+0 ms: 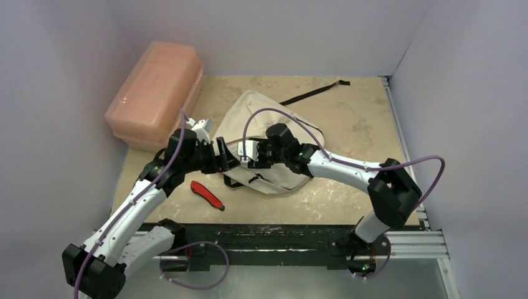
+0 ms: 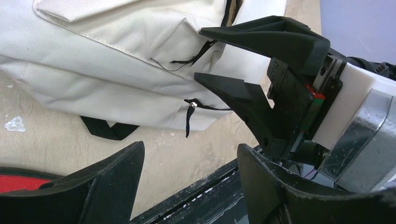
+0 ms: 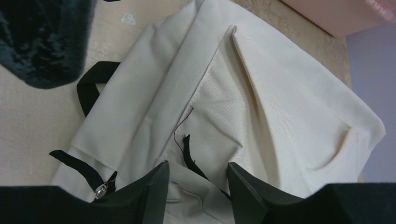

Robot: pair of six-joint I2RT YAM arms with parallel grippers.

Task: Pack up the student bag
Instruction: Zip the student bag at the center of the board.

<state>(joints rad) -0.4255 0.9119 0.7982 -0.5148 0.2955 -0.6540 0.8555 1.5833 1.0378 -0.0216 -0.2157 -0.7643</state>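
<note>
Top view: student bag (image 1: 268, 124) lay at frame centre | my left gripper (image 2: 189, 149) gaped wide, just off its lower-left edge | my right gripper (image 3: 197, 165) stood partly open, over its cream fabric.

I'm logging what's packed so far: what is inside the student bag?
Nothing inside shows. The student bag presents only cream outer fabric, a zipper pull and black straps; the fabric covers any contents.
</note>
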